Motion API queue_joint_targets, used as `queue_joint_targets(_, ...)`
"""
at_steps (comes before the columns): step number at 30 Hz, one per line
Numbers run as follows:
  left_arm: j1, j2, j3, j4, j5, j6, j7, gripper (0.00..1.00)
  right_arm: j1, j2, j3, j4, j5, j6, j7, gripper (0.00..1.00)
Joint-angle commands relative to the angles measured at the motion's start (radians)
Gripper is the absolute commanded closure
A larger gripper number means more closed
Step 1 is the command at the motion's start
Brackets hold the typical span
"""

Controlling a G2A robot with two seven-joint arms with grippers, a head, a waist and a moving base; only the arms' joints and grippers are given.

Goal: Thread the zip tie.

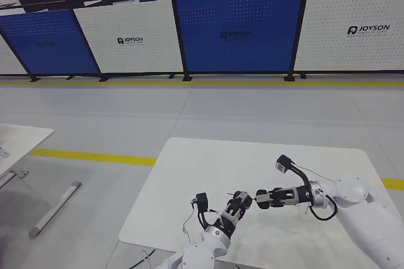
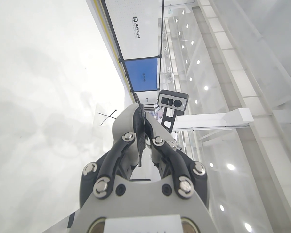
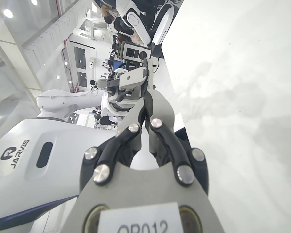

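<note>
In the top view both arms meet over the near part of the white table [image 1: 188, 168]. The left gripper [image 1: 240, 200] and the right gripper [image 1: 261, 199] stand tip to tip, just beside each other, and whatever is between them is too fine to make out. In the left wrist view the left gripper [image 2: 141, 109] has its jaws clenched. The zip tie [image 2: 109, 117] shows as a thin black strip jutting out beside the fingertips above the table, with its small head at the free outer end and what looks like its shadow crossing it. The jaws appear to be pinching the strip, though the contact itself is hidden. In the right wrist view the right gripper [image 3: 145, 99] is also pressed shut, close in front of the left gripper [image 3: 133, 78]. Whether it nips any part of the tie cannot be told. No closed loop is visible, and the head seems to hang free. The tie therefore looks picked up and held, while bending it round and feeding the tail through the head probably remain to be done.
</note>
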Motion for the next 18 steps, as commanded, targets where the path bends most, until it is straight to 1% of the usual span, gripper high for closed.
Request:
queue_joint_targets(1, 0.000, 0.000, 0.000, 0.000, 0.000, 0.000, 0.000, 0.00, -0.001, -0.001, 0.004, -0.001, -0.001, -0.001, 0.005, 1.00)
queue_joint_targets(6, 0.000, 0.000, 0.000, 0.000, 0.000, 0.000, 0.000, 0.00, -0.001, -0.001, 0.005, -0.001, -0.001, -0.001, 0.005, 1.00)
queue_joint_targets(8, 0.001, -0.001, -0.006, 0.006, -0.003, -0.011, -0.011, 0.00, -0.001, -0.001, 0.005, -0.001, -0.001, -0.001, 0.005, 1.00)
queue_joint_targets(12, 0.006, 0.000, -0.016, 0.018, 0.008, -0.013, -0.033, 0.00, -0.001, -0.001, 0.005, -0.001, -0.001, -0.001, 0.005, 1.00)
queue_joint_targets(15, 0.009, -0.002, -0.024, 0.023, -0.004, -0.023, -0.029, 0.00, -0.001, -0.001, 0.005, -0.001, -0.001, -0.001, 0.005, 1.00)
queue_joint_targets(18, 0.009, -0.002, -0.024, 0.023, -0.004, -0.023, -0.029, 0.00, -0.001, -0.001, 0.005, -0.001, -0.001, -0.001, 0.005, 1.00)
